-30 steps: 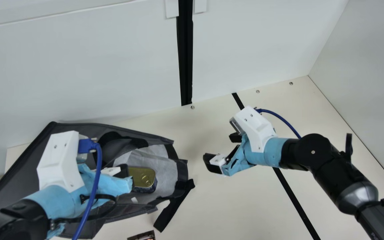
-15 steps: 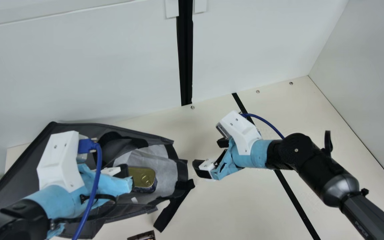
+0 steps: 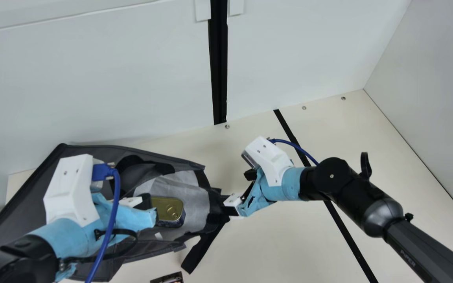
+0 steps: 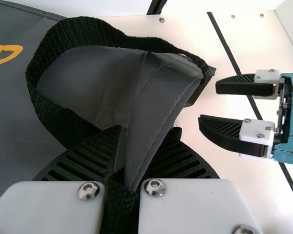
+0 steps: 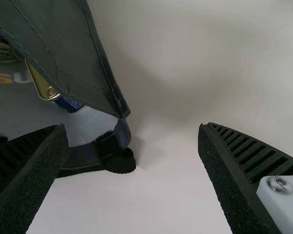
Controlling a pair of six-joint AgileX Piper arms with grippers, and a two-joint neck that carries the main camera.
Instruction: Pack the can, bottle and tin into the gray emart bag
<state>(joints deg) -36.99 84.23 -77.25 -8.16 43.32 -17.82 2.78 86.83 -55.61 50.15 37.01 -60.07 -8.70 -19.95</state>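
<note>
Left gripper (image 4: pixel 146 132) grasps gray emart bag (image 3: pixel 26 196), likely steadying it; right gripper (image 5: pixel 133 127) parted alongside, perhaps to catch fabric.

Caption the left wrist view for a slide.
Left gripper pinches part of the gray bag; the open right gripper hovers beyond.

From my neck I look down at a slant, well back, across the cream table (image 3: pixel 281 243) to the white wall (image 3: pixel 112 78). My left wrist's view looks from close behind my left gripper (image 3: pixel 144 202), over the bag (image 3: pixel 26 196) towards my right gripper (image 3: pixel 237 190). My right wrist's view faces steeply down, close above the table; it shares the bag's open end and the tin (image 3: pixel 168 208) with my neck's.
</note>
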